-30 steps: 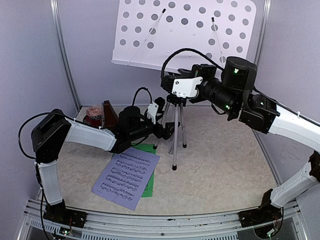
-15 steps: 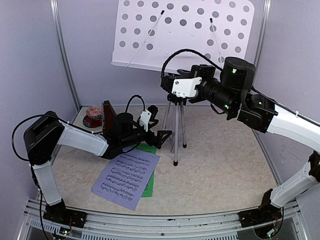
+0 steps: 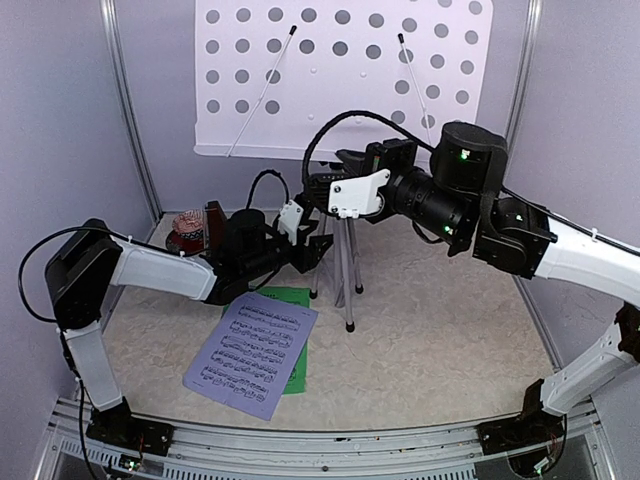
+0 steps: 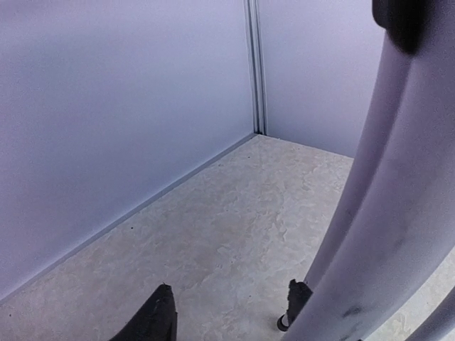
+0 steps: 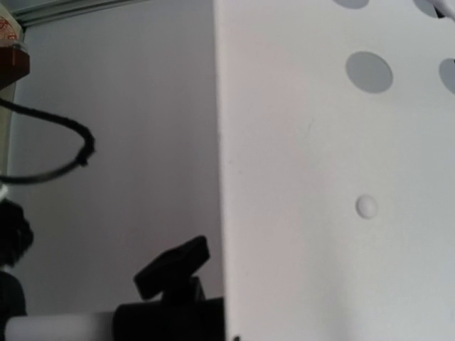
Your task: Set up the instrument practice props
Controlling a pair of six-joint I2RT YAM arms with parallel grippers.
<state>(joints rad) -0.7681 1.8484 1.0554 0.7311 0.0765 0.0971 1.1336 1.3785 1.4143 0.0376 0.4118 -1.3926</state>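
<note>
The music stand's perforated white desk stands high at the back on a silver tripod. My right gripper is shut on the stand's neck just under the desk. The right wrist view shows the desk's surface and a black knob. My left gripper is at the tripod's left leg with its jaws apart. In the left wrist view bare floor shows between its fingertips and the blurred leg crosses its right finger. The lavender sheet lies on the green sheet. The brown metronome stands at the left.
A small reddish-pink object sits beside the metronome near the left wall. Lilac walls with metal corner posts enclose the marbled floor. The right arm reaches across above the tripod.
The stand has shifted left with my right gripper, and its desk now sits lower and more square. My left gripper has come back to the tripod's left leg with its jaws narrower.
</note>
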